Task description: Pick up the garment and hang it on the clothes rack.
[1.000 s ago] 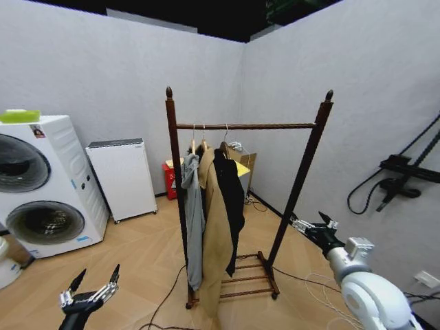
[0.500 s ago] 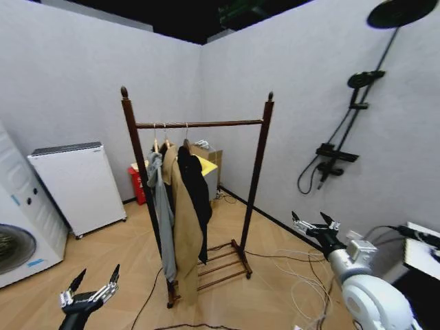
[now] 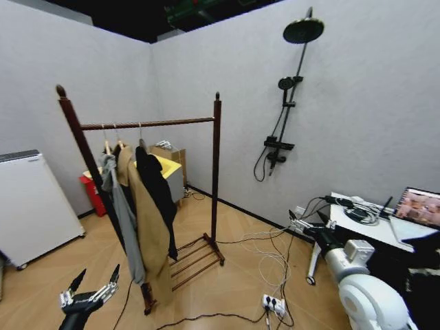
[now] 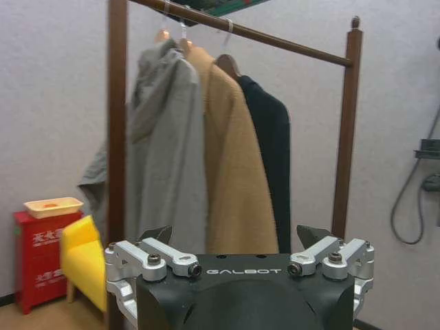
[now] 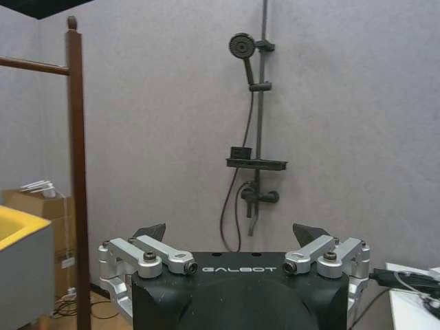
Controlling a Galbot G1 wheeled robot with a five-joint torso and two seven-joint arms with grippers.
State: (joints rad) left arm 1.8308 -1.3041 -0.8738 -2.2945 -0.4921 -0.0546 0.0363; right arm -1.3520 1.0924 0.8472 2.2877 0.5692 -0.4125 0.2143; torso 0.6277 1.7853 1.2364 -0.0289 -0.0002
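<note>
Black and long, the garment already hangs on the clothes rack beside a tan coat, both the left gripper and right gripper spread empty and low, so the hanging step looks done, leaving withdrawal.

- A tall reddish-brown wooden clothes rack with knob finials stood on the wood floor.
- From its bar hung a grey hooded jacket, a long tan coat and a long black garment, side by side.
- The left gripper was low at the left, fingers spread apart.
- The right gripper was at the right, fingers parted, near a black wall-mounted shower fitting.
</note>
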